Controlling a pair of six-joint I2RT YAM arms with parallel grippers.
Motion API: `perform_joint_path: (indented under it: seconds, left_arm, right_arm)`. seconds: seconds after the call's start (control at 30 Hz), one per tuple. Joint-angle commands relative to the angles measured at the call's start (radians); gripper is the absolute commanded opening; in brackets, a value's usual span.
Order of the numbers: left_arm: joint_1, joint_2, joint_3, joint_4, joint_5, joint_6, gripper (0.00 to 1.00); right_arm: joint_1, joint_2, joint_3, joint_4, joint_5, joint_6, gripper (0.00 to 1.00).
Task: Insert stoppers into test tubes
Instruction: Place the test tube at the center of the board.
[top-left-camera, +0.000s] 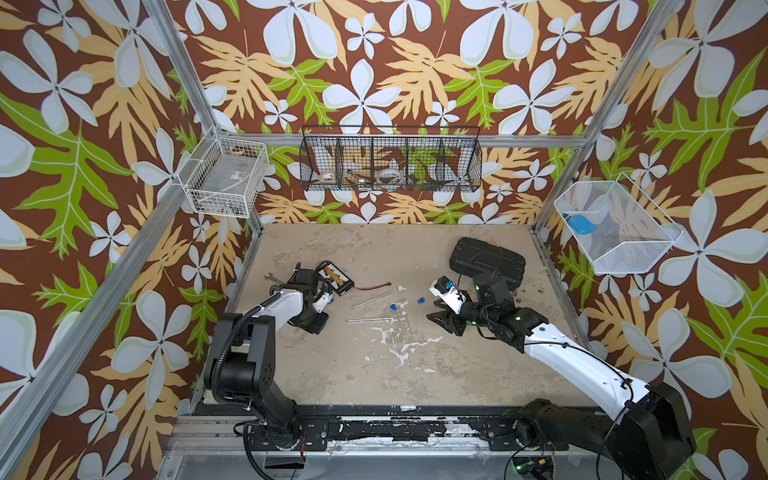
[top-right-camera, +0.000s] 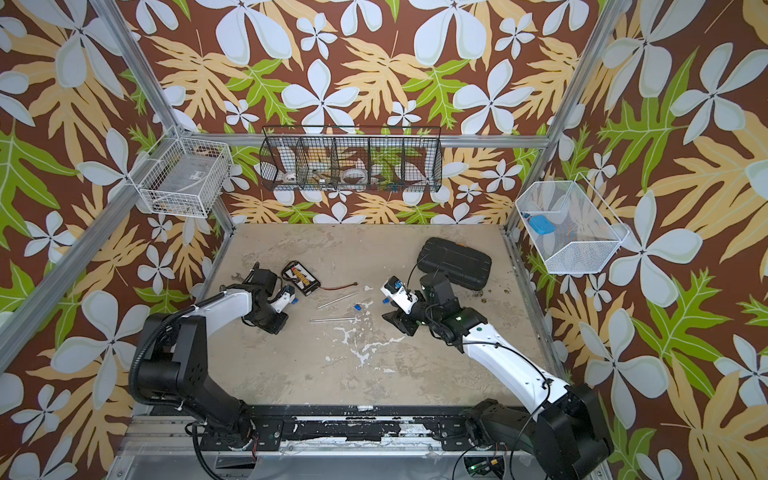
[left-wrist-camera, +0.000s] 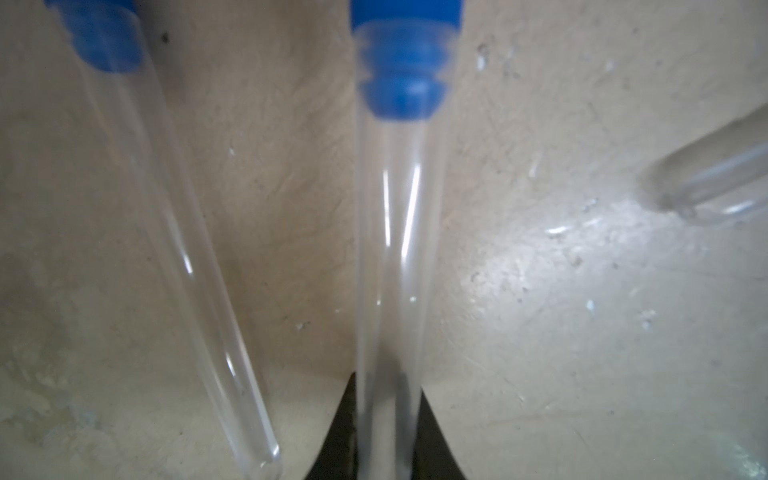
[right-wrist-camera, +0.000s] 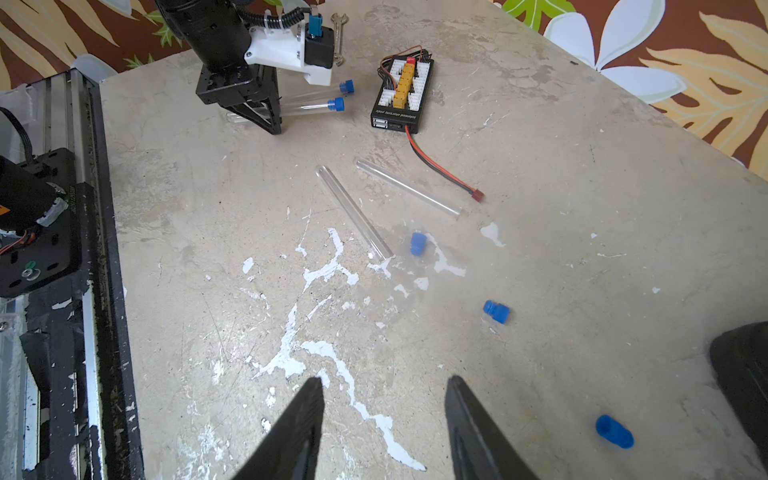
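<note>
My left gripper (left-wrist-camera: 386, 390) is shut on a clear test tube (left-wrist-camera: 390, 249) with a blue stopper (left-wrist-camera: 403, 75) in its mouth, low over the table's left side (top-left-camera: 312, 325). A second stoppered tube (left-wrist-camera: 178, 249) lies beside it. Two empty test tubes (right-wrist-camera: 353, 210) (right-wrist-camera: 409, 188) rest mid-table, seen in a top view too (top-left-camera: 369, 319) (top-left-camera: 371, 299). Three loose stoppers (right-wrist-camera: 418, 243) (right-wrist-camera: 496, 312) (right-wrist-camera: 614, 431) lie on the table. My right gripper (right-wrist-camera: 384, 382) (top-left-camera: 440, 318) hovers open with nothing between its fingers, right of the loose stoppers.
A black charger board (top-left-camera: 336, 279) with a red-black lead and a silver wrench (top-left-camera: 272, 277) lie behind the left gripper. A black case (top-left-camera: 486, 259) sits behind the right arm. Wire baskets hang on the walls; the right basket (top-left-camera: 648, 249) holds a light-blue piece (top-left-camera: 581, 224).
</note>
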Motion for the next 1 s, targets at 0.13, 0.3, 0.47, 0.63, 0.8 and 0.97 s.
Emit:
perform_joint_path:
  seconds: [0.13, 0.3, 0.47, 0.63, 0.8, 0.97]
  left_arm:
    - [0.001, 0.031, 0.002, -0.025, -0.048, -0.01, 0.15]
    - [0.002, 0.03, -0.01, -0.016, -0.071, -0.005, 0.24]
    - [0.001, 0.027, -0.018, -0.009, -0.071, 0.002, 0.32]
    - [0.001, 0.013, -0.012, -0.009, -0.061, 0.004, 0.35]
    - [0.002, -0.059, -0.003, -0.014, -0.033, 0.01, 0.4]
    - [0.001, -0.17, -0.035, -0.002, -0.004, 0.031, 0.43]
  right_arm:
    - [0.001, -0.014, -0.004, 0.005, 0.014, -0.02, 0.5]
    - [0.001, -0.023, -0.014, 0.003, 0.013, -0.017, 0.49]
    - [0.001, -0.031, -0.015, -0.01, 0.019, -0.031, 0.48]
    - [0.001, -0.04, -0.013, -0.022, 0.019, -0.036, 0.48]
    - [0.001, -0.046, -0.016, -0.022, 0.009, -0.034, 0.48]
    - [-0.002, -0.064, -0.025, -0.01, -0.016, -0.013, 0.49]
